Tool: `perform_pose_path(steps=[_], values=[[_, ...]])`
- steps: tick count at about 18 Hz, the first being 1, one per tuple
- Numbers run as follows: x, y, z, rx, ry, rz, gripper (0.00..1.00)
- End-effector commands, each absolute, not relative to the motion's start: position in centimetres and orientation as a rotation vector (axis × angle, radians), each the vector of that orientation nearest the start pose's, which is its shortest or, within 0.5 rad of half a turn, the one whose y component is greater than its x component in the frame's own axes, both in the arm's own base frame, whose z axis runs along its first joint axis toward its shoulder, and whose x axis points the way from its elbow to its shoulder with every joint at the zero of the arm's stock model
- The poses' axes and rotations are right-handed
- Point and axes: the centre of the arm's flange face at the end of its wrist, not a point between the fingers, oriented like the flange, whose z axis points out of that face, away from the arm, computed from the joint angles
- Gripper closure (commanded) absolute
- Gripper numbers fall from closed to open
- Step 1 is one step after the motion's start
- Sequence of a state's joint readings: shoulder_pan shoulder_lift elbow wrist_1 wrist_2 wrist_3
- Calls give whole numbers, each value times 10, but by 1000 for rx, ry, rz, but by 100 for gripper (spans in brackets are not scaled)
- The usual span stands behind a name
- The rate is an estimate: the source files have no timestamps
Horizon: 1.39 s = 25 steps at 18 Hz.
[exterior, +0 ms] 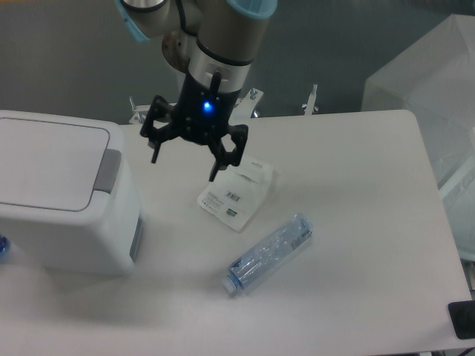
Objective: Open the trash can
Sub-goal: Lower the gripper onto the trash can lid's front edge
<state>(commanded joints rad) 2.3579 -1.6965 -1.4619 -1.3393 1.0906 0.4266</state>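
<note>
The trash can (63,196), a large white boxy bin with rounded corners, stands at the left edge of the table. Its flat lid (48,163) lies closed, and a grey push tab (107,170) sits at the lid's right edge. My gripper (185,165) hangs above the table just right of the bin, open and holding nothing, with a blue light on its body. Its left fingertip is a short way right of the grey tab, not touching it.
A white flat packet (236,191) lies on the table just right of the gripper. A crushed clear plastic bottle (269,252) lies nearer the front. A translucent bin (438,81) stands off the table's right side. A small blue object (3,246) shows at the far left edge.
</note>
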Motion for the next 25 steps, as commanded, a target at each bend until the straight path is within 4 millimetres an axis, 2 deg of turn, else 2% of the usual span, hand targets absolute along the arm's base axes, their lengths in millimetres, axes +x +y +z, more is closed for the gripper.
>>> perform_pose_path(steps=[3,8,13,18,25], values=[[-256,537,510,-2630,-412,-373,0],[-246,539,503,-2644,-391,-380,0],[-245,538,500,-2650,-383,-375,0],[-245,531,483,-2696,-412,-355,0],[-244,532,479,-2703,-424,-355,0]])
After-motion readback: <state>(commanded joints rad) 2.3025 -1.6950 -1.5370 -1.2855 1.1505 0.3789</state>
